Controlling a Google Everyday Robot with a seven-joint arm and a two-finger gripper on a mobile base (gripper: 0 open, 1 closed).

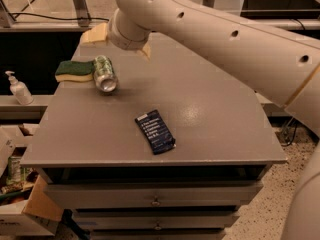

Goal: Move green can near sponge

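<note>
Worktop (215,114): grey, flat, on a cabinet with drawers (155,196) below its front edge.

Can (104,73): green and white, lying on its side at the back left of the worktop, silver end facing the front. It lies just beside the sponge's right end; whether the two touch cannot be told.

Sponge (75,70): dark green top over a yellow layer, flat on the worktop near the left edge.

Gripper (120,43): above the worktop's back left, behind and over the can, apart from it. Its two tan fingers (94,34) stand spread, with nothing between them.

Arm (225,39): cream, reaching in from the right across the top of the view.

Wrapper (155,131): dark blue, flat, near the front centre, well apart from the can.

Pump bottle (19,89): white, on a low ledge left of the worktop.

Cardboard box (22,206): on the floor at lower left.
</note>
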